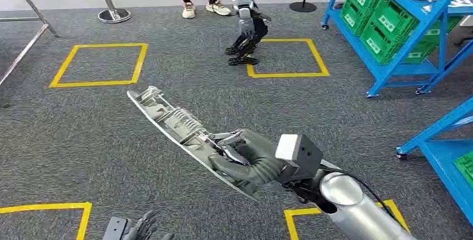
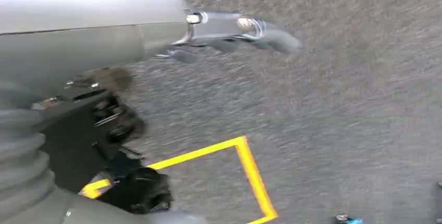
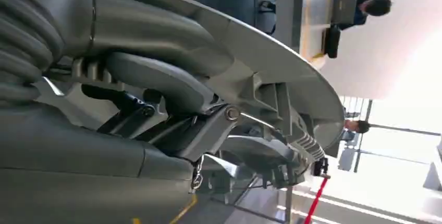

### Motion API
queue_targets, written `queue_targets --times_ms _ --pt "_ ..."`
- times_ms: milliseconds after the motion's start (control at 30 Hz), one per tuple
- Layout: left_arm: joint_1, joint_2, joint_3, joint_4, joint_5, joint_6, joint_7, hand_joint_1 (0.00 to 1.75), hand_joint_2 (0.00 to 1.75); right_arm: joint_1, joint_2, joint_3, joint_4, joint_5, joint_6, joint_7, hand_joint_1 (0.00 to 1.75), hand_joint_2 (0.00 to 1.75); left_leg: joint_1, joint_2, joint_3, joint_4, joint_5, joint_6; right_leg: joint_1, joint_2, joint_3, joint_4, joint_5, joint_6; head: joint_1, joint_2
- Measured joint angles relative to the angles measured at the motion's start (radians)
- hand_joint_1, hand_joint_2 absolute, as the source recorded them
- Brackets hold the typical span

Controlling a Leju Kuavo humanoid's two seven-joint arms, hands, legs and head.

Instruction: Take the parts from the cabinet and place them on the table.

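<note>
A blue rack (image 1: 390, 56) with green crates (image 1: 385, 28) stands on grey carpet (image 1: 83, 128) marked with yellow squares (image 1: 99, 64). The part (image 1: 178, 125), a long, slim grey moulding, curved, ribbed on its inner face, is held above the floor. The right hand (image 1: 245, 162) grips its near end, fingers wrapped around it. The left hand (image 1: 142, 228) hangs low, fingers apart, holding nothing.

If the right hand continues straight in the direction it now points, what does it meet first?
The right hand grips a long grey part pointing up-left across the carpet. That way looks free; a yellow floor square lies further along, though depth is unclear.
</note>
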Motion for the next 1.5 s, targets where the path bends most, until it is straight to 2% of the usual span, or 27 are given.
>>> queue_targets --times_ms 67,133,200,233,267,300,433,467,500,533,600,667,733,767,800,833,967,1000,1033,1067,1133,1200,1267,1300,1333,1467,1500 --pt "-0.003 -0.002 0.000 -0.001 0.000 0.000 0.000 0.00 1.75 0.005 -0.005 -0.001 0.000 0.001 -0.002 -0.002 1.75 1.75 0.000 -0.020 0.000 0.000 0.000 0.007 0.000 0.030 -0.077 0.155 -0.075 0.005 0.001 0.000" --pt "-0.001 -0.003 0.000 0.000 -0.002 0.000 -0.002 0.00 1.75 0.013 -0.008 -0.002 0.000 0.002 -0.002 -0.005 1.75 1.75 0.000 -0.046 -0.001 0.002 -0.001 0.008 0.000 0.032 -0.140 0.264 -0.099 0.007 0.001 0.000" --pt "0.000 -0.003 0.000 0.000 -0.005 0.000 -0.002 0.00 1.75 0.016 -0.010 -0.003 0.000 0.003 -0.002 -0.006 1.75 1.75 0.001 -0.073 0.000 0.006 -0.001 0.007 -0.003 0.034 -0.115 0.191 -0.032 0.007 0.001 0.000" --pt "0.000 -0.004 0.000 -0.001 -0.006 0.000 -0.002 0.00 1.75 0.016 -0.010 -0.003 0.000 0.003 -0.002 -0.006 1.75 1.75 0.002 -0.086 0.000 0.009 -0.002 0.004 -0.005 0.040 -0.076 0.108 0.015 0.007 0.001 0.000" --pt "-0.001 -0.004 0.000 -0.001 -0.006 0.000 -0.002 0.00 1.75 0.016 -0.011 -0.003 0.000 0.003 -0.002 -0.006 1.75 1.75 0.004 -0.099 -0.001 0.014 -0.005 0.000 -0.009 0.063 -0.032 0.015 0.056 0.006 0.001 0.000" --pt "-0.001 -0.004 0.000 -0.001 -0.007 0.000 -0.003 0.00 1.75 0.016 -0.012 -0.004 0.000 0.003 -0.002 -0.006 1.75 1.75 0.002 -0.109 -0.006 0.019 -0.007 -0.008 -0.013 0.108 -0.013 -0.026 0.044 0.006 0.000 0.000" --pt "0.004 -0.004 0.000 0.000 -0.008 0.000 -0.006 0.00 1.75 0.016 -0.014 -0.005 -0.007 0.004 -0.003 -0.008 1.75 1.75 0.009 -0.140 -0.017 0.010 0.001 -0.038 -0.002 0.072 -0.015 -0.030 0.052 -0.021 0.001 0.000" --pt "0.005 -0.003 0.000 0.001 -0.008 0.000 -0.008 0.00 1.75 0.014 -0.014 -0.005 -0.010 0.004 -0.003 -0.008 1.75 1.75 0.009 -0.139 -0.017 0.016 -0.002 -0.043 -0.010 0.058 -0.013 -0.041 0.059 -0.030 0.001 0.000" --pt "0.005 -0.004 0.000 0.001 -0.008 0.000 -0.009 0.00 1.75 0.016 -0.014 -0.004 -0.013 0.006 -0.003 -0.007 1.75 1.75 0.003 -0.085 -0.027 0.042 -0.023 -0.045 -0.008 0.050 -0.010 -0.044 0.059 -0.035 -0.003 0.000" --pt "0.002 -0.004 0.000 0.001 -0.008 0.000 -0.009 0.00 1.75 0.016 -0.014 -0.005 -0.014 0.007 -0.003 -0.007 1.75 1.75 0.003 -0.048 -0.053 0.098 -0.060 -0.049 -0.006 0.039 -0.008 -0.044 0.058 -0.040 -0.005 0.000" --pt "-0.001 -0.004 0.000 0.001 -0.008 0.000 -0.009 0.00 1.75 0.017 -0.015 -0.005 -0.014 0.008 -0.003 -0.007 1.75 1.75 0.006 -0.020 -0.127 0.255 -0.134 -0.054 -0.002 0.014 -0.009 -0.043 0.056 -0.044 -0.006 0.000" --pt "0.002 -0.005 0.000 0.001 -0.008 -0.001 -0.009 0.00 1.75 0.017 -0.015 -0.005 -0.014 0.008 -0.003 -0.007 1.75 1.75 0.007 -0.015 -0.152 0.312 -0.141 -0.056 -0.002 -0.009 -0.008 -0.043 0.054 -0.045 -0.005 0.000" --pt "0.002 -0.004 0.000 0.001 -0.008 -0.001 -0.009 0.00 1.75 0.017 -0.015 -0.005 -0.014 0.008 -0.003 -0.007 1.75 1.75 0.007 -0.005 -0.084 0.187 -0.066 -0.054 -0.002 -0.033 -0.005 -0.042 0.051 -0.041 -0.005 0.000" --pt "0.002 -0.004 0.000 0.001 -0.008 -0.001 -0.009 0.00 1.75 0.017 -0.015 -0.005 -0.014 0.008 -0.003 -0.007 1.75 1.75 0.006 0.017 -0.032 0.095 -0.028 -0.050 -0.002 -0.042 -0.001 -0.042 0.049 -0.038 -0.006 0.000" --pt "0.000 -0.004 0.000 0.001 -0.008 -0.001 -0.009 0.00 1.75 0.017 -0.015 -0.004 -0.014 0.008 -0.003 -0.007 1.75 1.75 0.003 0.064 0.007 0.021 -0.017 -0.045 0.000 -0.051 0.003 -0.041 0.046 -0.033 -0.005 0.000" --pt "-0.001 -0.004 0.000 0.000 -0.008 -0.001 -0.009 0.00 1.75 0.017 -0.016 -0.005 -0.014 0.008 -0.003 -0.007 1.75 1.75 -0.005 0.073 0.006 0.014 -0.020 -0.034 0.006 -0.060 0.005 -0.040 0.042 -0.027 -0.005 0.000" --pt "0.003 -0.003 0.000 0.001 -0.008 -0.002 -0.009 0.00 1.75 0.015 -0.016 -0.005 -0.016 0.008 -0.003 -0.007 1.75 1.75 -0.006 0.023 0.006 0.005 -0.012 -0.008 0.004 -0.098 0.019 -0.049 0.038 -0.002 -0.005 0.000" --pt "0.004 -0.004 0.000 0.000 -0.008 -0.002 -0.009 0.00 1.75 0.016 -0.016 -0.005 -0.018 0.008 -0.003 -0.007 1.75 1.75 0.000 0.011 0.011 0.000 -0.007 -0.002 -0.003 -0.068 0.019 -0.036 0.028 0.005 -0.005 0.000" --pt "0.000 -0.003 0.000 -0.001 -0.008 -0.002 -0.009 0.00 1.75 0.016 -0.016 -0.006 -0.021 0.007 -0.003 -0.009 1.75 1.75 0.002 0.001 0.010 -0.001 -0.005 0.003 -0.004 -0.014 -0.005 0.012 -0.006 0.007 -0.003 0.000" --pt "-0.002 -0.003 0.000 -0.001 -0.008 -0.002 -0.009 0.00 1.75 0.017 -0.017 -0.006 -0.022 0.008 -0.003 -0.010 1.75 1.75 0.003 -0.010 0.009 -0.001 -0.004 0.006 -0.004 0.016 -0.042 0.090 -0.047 0.010 0.000 0.000" --pt "-0.002 -0.006 0.000 -0.002 -0.009 -0.002 -0.009 0.00 1.75 0.023 -0.020 -0.006 -0.022 0.008 -0.003 -0.009 1.75 1.75 0.002 -0.036 0.008 0.001 -0.005 0.008 -0.002 0.031 -0.121 0.243 -0.104 0.012 0.000 0.000" --pt "0.000 -0.006 0.000 -0.002 -0.009 -0.002 -0.009 0.00 1.75 0.028 -0.021 -0.006 -0.022 0.008 -0.003 -0.009 1.75 1.75 0.002 -0.063 0.008 0.003 -0.006 0.008 -0.001 0.033 -0.132 0.243 -0.072 0.008 0.000 0.000" --pt "0.000 -0.006 0.000 -0.002 -0.009 -0.002 -0.009 0.00 1.75 0.029 -0.021 -0.005 -0.024 0.007 -0.003 -0.008 1.75 1.75 0.002 -0.093 0.009 0.007 -0.007 0.005 -0.004 0.045 -0.058 0.075 0.030 0.002 0.000 0.000" --pt "0.000 -0.007 0.000 -0.002 -0.009 -0.002 -0.009 0.00 1.75 0.029 -0.021 -0.006 -0.025 0.007 -0.002 -0.008 1.75 1.75 0.003 -0.104 0.009 0.011 -0.009 0.002 -0.005 0.069 -0.016 -0.013 0.067 -0.001 0.000 0.000" --pt "-0.001 -0.007 0.000 -0.003 -0.009 -0.003 -0.009 0.00 1.75 0.029 -0.022 -0.005 -0.027 0.002 0.004 -0.009 1.75 1.75 0.001 -0.112 0.003 0.014 -0.010 -0.005 -0.007 0.106 -0.007 -0.035 0.045 0.001 0.000 0.000" --pt "0.005 -0.006 0.000 -0.001 -0.009 -0.006 -0.008 0.00 1.75 0.029 -0.024 -0.002 -0.037 -0.011 0.027 -0.010 1.75 1.75 0.007 -0.146 -0.005 0.005 -0.004 -0.035 -0.001 0.071 -0.006 -0.047 0.057 -0.021 0.002 0.000" --pt "0.005 -0.004 0.000 0.000 -0.009 -0.006 -0.008 0.00 1.75 0.028 -0.024 -0.002 -0.042 -0.014 0.030 -0.010 1.75 1.75 0.008 -0.128 -0.006 0.013 -0.010 -0.038 -0.006 0.056 -0.001 -0.054 0.061 -0.028 0.002 0.000"
